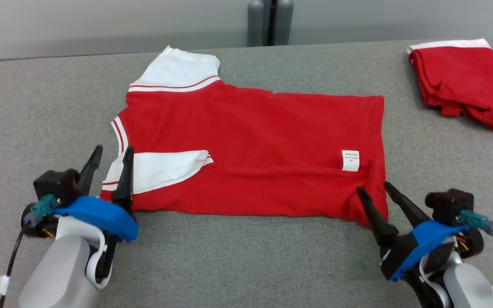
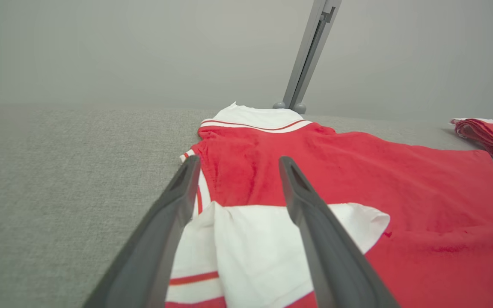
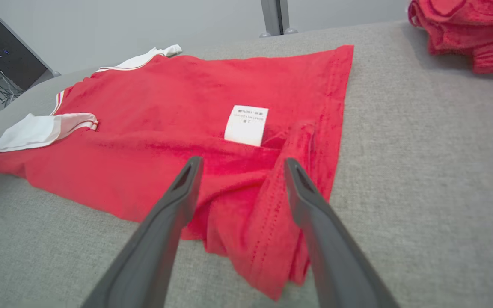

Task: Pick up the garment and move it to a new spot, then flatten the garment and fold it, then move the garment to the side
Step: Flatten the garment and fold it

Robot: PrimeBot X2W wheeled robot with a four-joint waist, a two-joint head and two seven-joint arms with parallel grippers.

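Folding looks to be the step in hand: the red garment point(image 1: 250, 141) lies flat mid-frame on the grey surface point(image 1: 246, 256), its near edge doubled over. Left end effector point(image 1: 113, 148) and right end effector point(image 1: 372, 186) stand open, gripping nothing, at its lower corners. The next move probably calls for a two-corner grasp to make another fold.

A bare, functional robotics test lab.
A wide worktable covered in grey fabric point(image 1: 246, 261) stands before a plain pale grey wall point(image 1: 101, 25) and a grey metal post point(image 1: 271, 21); a dark equipment cabinet with loose cables point(image 3: 15, 55) sits beyond its edge.
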